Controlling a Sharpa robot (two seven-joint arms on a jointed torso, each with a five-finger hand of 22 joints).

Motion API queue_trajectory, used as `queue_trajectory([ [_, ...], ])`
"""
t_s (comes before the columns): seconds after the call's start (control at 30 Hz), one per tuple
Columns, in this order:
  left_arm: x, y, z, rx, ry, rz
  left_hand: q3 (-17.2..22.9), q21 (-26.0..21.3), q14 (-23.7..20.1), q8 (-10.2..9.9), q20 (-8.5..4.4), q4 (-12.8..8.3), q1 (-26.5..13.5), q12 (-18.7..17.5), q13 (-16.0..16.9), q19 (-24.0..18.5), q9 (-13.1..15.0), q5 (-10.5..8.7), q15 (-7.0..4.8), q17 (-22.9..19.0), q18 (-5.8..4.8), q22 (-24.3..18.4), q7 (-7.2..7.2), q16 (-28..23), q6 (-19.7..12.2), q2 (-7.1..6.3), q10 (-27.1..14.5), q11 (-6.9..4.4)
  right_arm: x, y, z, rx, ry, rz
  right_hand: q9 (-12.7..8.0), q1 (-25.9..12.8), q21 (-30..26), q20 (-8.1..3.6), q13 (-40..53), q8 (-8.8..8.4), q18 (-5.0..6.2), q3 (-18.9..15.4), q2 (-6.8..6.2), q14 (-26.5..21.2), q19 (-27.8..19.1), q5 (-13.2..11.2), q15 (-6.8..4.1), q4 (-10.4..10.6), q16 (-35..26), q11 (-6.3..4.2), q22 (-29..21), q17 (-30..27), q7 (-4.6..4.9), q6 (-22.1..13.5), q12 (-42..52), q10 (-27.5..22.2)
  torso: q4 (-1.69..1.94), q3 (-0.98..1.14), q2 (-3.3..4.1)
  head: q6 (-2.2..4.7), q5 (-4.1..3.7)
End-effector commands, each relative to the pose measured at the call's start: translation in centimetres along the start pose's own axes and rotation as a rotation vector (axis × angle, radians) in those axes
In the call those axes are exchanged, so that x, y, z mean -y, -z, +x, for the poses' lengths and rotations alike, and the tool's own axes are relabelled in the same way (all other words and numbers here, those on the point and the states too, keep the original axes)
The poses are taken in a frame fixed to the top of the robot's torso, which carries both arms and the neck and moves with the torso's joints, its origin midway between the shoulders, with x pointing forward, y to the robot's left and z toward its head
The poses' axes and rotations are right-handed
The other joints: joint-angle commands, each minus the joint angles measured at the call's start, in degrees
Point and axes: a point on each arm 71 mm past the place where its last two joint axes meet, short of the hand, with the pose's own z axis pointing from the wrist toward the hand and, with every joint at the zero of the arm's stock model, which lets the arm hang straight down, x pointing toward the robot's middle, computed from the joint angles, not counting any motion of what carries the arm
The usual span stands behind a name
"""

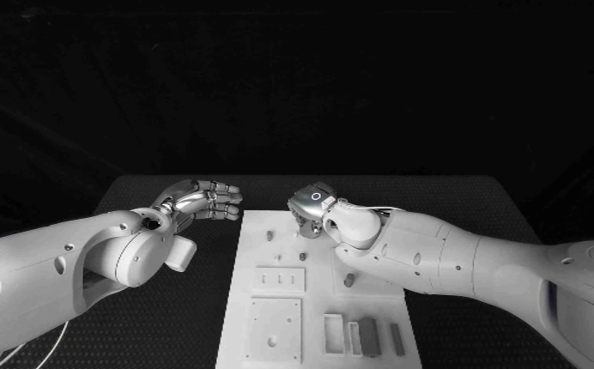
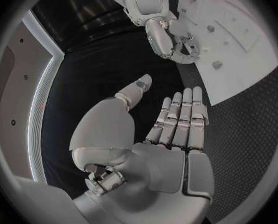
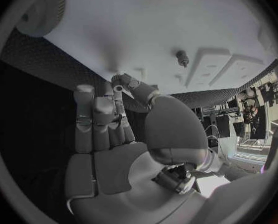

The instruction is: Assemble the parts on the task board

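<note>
The white task board (image 1: 266, 305) lies in the middle of the table. Small dark pegs (image 1: 303, 256) stand on its far half, and grey bar parts (image 1: 367, 335) lie at its near right corner. My right hand (image 1: 317, 209) hovers low over the board's far end, fingers pointing down. In the right wrist view its fingertips (image 3: 118, 82) and thumb meet close to the board (image 3: 176, 20), near a standing peg (image 3: 183, 58); whether they pinch anything is hidden. My left hand (image 1: 206, 200) hangs left of the board's far corner, and its fingers (image 2: 182, 117) are straight and hold nothing.
The board carries rectangular recesses (image 1: 280, 279) and a larger square plate (image 1: 275, 328). A round pale disc (image 3: 39, 10) sits by one board corner. Black mat (image 1: 470, 206) surrounds the board on both sides. The right hand (image 2: 170, 37) reaches over the board's edge (image 2: 238, 59).
</note>
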Motion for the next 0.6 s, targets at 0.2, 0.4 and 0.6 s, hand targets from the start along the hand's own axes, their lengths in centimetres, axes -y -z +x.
queue_trajectory([
  [0.2,0.36,-0.09,0.13,-0.009,-0.004,0.012,-0.04,-0.27,0.01,-0.37,0.42,0.35,-0.11,-0.24,-0.1,-0.03,-0.09,-0.38,0.32,0.09,0.58,0.1,3.92,-0.26,-0.05,-0.26,-0.06,0.27,0.17,-0.13,0.28,-0.018,-0.022,-0.003,1.72,-0.76,0.21,0.17,0.05,-1.18,4.88,0.43,-1.41,-0.82,-0.36,0.13,0.23,0.69,0.2,0.76,1.03,-0.62,0.75,-1.62,-1.33,1.21,0.01,-0.02,0.03,-0.15,0.0],
  [0.4,0.39,-0.11,0.13,-0.009,-0.004,0.013,-0.03,-0.28,0.0,-0.37,0.43,0.37,-0.11,-0.25,-0.1,-0.04,-0.09,-0.39,0.33,0.1,0.58,0.11,3.92,-0.28,-0.05,-0.27,-0.06,0.27,0.12,-0.15,0.27,-0.017,-0.04,-0.008,1.39,-0.89,0.11,0.14,-0.15,-2.51,4.88,0.64,-3.31,-0.89,-0.49,0.1,1.05,2.02,0.3,1.61,0.97,-1.14,1.67,-3.69,-2.22,-0.88,-0.03,-0.04,0.0,-0.19,0.11],
  [0.6,0.4,-0.18,0.13,-0.007,-0.005,0.013,-0.03,-0.29,-0.01,-0.38,0.43,0.38,-0.11,-0.26,-0.1,-0.05,-0.1,-0.39,0.33,0.11,0.58,0.11,3.92,-0.3,-0.06,-0.29,-0.07,0.27,0.09,-0.16,0.29,-0.021,-0.048,-0.009,1.23,-0.73,0.06,0.12,-0.25,-3.02,4.88,0.68,-3.84,-0.97,-0.59,0.08,1.33,2.58,0.37,1.89,0.97,-1.41,2.03,-4.5,-2.26,-1.77,-0.12,-0.04,0.06,-0.16,0.14],
])
